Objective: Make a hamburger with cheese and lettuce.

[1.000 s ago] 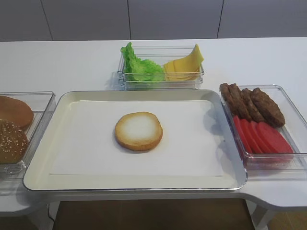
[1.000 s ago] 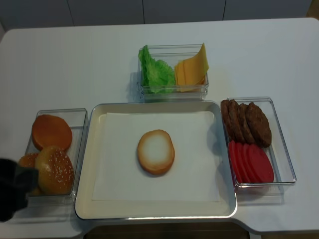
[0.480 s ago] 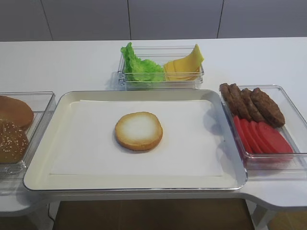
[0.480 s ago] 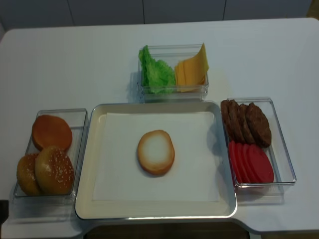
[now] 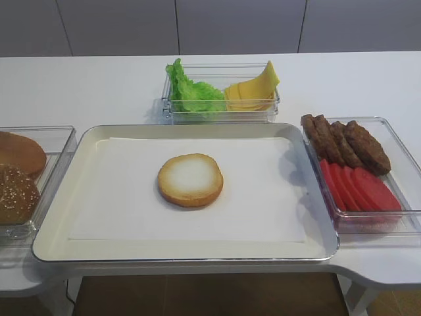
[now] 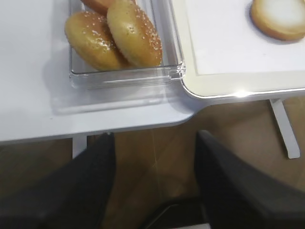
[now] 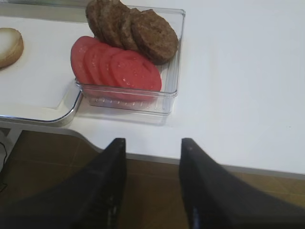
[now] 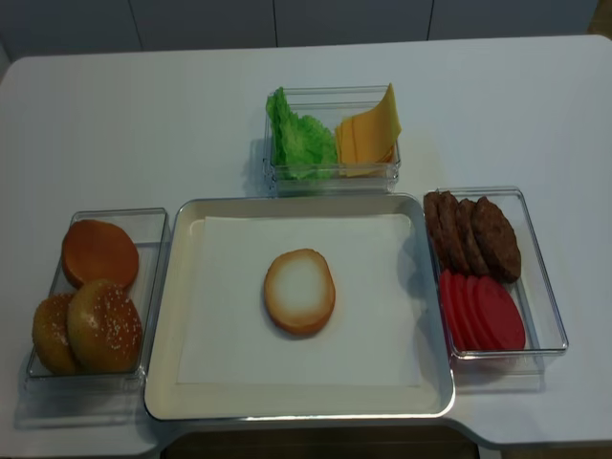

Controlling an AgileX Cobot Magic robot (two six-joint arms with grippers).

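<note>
The hamburger, one bun half [image 5: 190,180] with its pale cut face up, lies in the middle of the paper-lined tray [image 5: 66,224]; it also shows in the realsense view [image 8: 299,292] and at the frame edges of the wrist views [image 6: 279,18] [image 7: 8,46]. The cheese [image 5: 253,89] and the lettuce [image 5: 191,92] share a clear box behind the tray. My left gripper [image 6: 155,143] is open and empty above and just out past the table's front left edge. My right gripper [image 7: 153,147] is open and empty at the front right edge. Neither shows in the high views.
A clear box on the left holds sesame buns [image 8: 103,325] and a smooth bun half [image 8: 98,251]. A clear box on the right holds meat patties [image 8: 473,232] and tomato slices [image 8: 483,313]. The white table [image 8: 143,124] surrounds them; brown floor lies below its front edge.
The dark left arm that showed at the lower left of the realsense view a second ago has withdrawn out of that view. The food has not moved.
</note>
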